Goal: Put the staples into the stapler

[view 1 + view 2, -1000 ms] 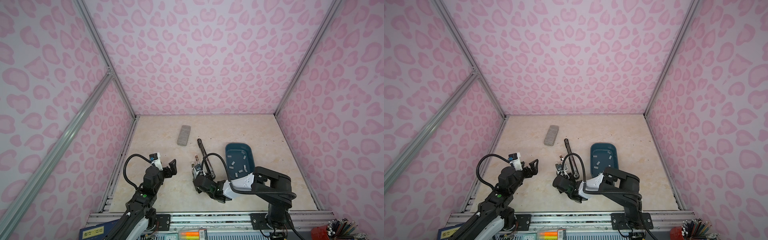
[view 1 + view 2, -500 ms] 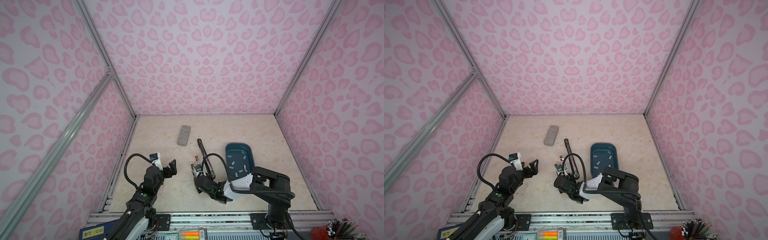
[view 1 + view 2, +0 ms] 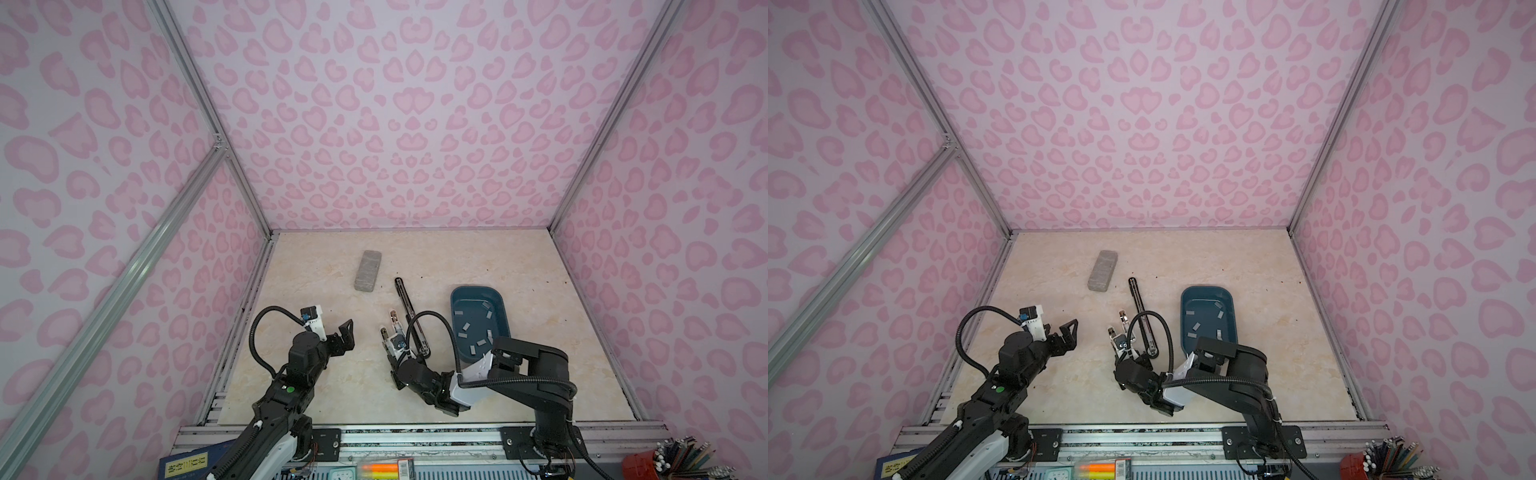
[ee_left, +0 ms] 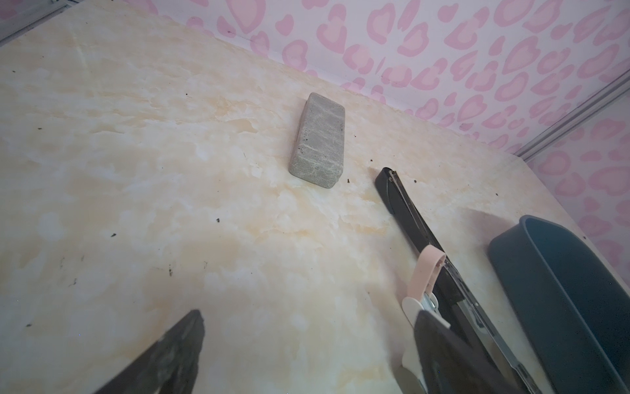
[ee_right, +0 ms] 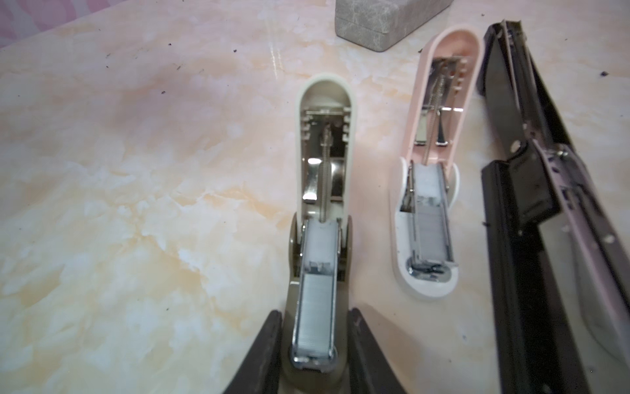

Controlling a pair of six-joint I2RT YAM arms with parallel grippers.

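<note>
My right arm reaches low across the table toward the centre of both top views. At the lower centre of the right wrist view, my right gripper has its fingers close against both sides of an opened olive-and-cream plastic stapler. I cannot tell whether they clamp it. A light-grey metal strip of staples lies in its channel.

My left gripper hovers at lower left, fingers wide apart.

To the right are an opened pink-and-white stapler and a long black metal stapler, cut off by the frame. Farther off, loose staple strips lie in a dark teal plastic tray. The speckled grey block is cropped at the top edge.
</note>
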